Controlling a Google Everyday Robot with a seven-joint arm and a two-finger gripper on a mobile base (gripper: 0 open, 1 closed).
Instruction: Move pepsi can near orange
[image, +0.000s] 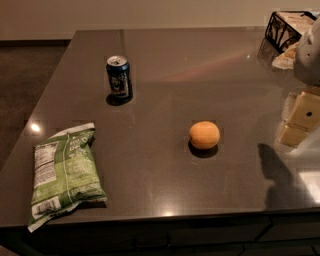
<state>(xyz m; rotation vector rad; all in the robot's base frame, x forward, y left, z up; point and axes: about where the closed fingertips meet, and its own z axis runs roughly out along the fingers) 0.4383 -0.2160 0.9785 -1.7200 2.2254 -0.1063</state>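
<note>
The pepsi can (118, 77) stands upright on the dark countertop (165, 60), at the back left. The orange (204, 135) sits near the middle of the countertop, well to the right of the can and nearer the front. My gripper (299, 117) shows as pale yellow parts at the right edge of the camera view, above the countertop. It is to the right of the orange and far from the can, and it holds nothing that I can see.
A green chip bag (65, 172) lies flat at the front left of the countertop. A black wire basket (287, 27) stands at the back right corner. The arm's white body (310, 52) hangs over the right edge.
</note>
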